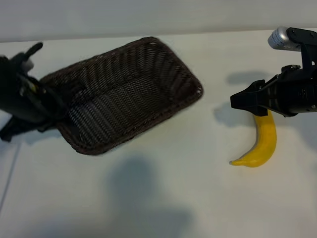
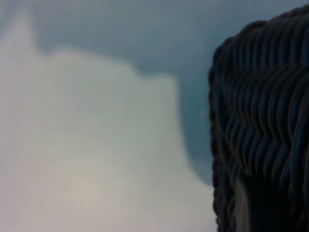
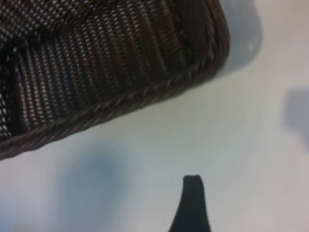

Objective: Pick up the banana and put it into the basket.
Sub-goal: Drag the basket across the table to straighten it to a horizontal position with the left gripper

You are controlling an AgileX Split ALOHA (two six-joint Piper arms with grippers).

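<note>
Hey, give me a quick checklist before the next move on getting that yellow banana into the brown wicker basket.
1. Curved yellow banana on the white table, not in anything: ok.
2. Dark-brown woven wicker basket has nothing inside: ok.
3. Right hand above the banana's upper end, open: ok.
4. Banana held: not ok, nothing grips it.
5. Left hand at the basket's left end; gripping the rim: cannot tell.
6. Table between banana and basket free of objects: ok.
</note>
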